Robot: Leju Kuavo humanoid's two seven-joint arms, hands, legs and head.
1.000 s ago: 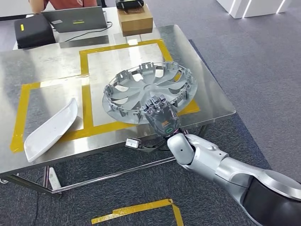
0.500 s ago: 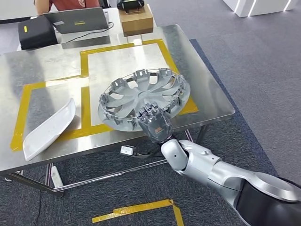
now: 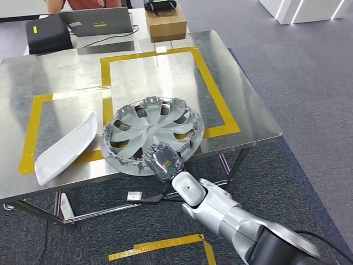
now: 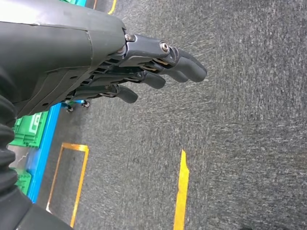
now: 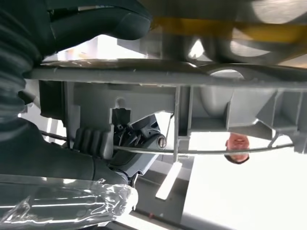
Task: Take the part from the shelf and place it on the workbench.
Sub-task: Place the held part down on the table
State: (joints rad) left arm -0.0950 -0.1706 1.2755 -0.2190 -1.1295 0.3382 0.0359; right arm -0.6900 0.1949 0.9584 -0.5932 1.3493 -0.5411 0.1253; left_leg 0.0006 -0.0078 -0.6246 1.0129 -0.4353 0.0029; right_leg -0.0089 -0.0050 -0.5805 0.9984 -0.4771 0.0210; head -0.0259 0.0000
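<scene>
My right hand [image 3: 163, 160] grips the near rim of the grey wheel cover [image 3: 151, 132], fingers [image 5: 92, 141] curled on its edge. The cover lies on the steel workbench [image 3: 250, 118], over the yellow tape, just right of a white trim piece [image 3: 67, 148]. My left hand [image 4: 108, 62] holds nothing, fingers straight, above carpet.

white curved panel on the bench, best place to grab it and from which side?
Judging from the head view: take the white panel across its narrow width near the middle, coming from above on the robot's left. It lies flat, long and shallowly curved, its long edges exposed, and the wheel cover crowds its other side.
</scene>
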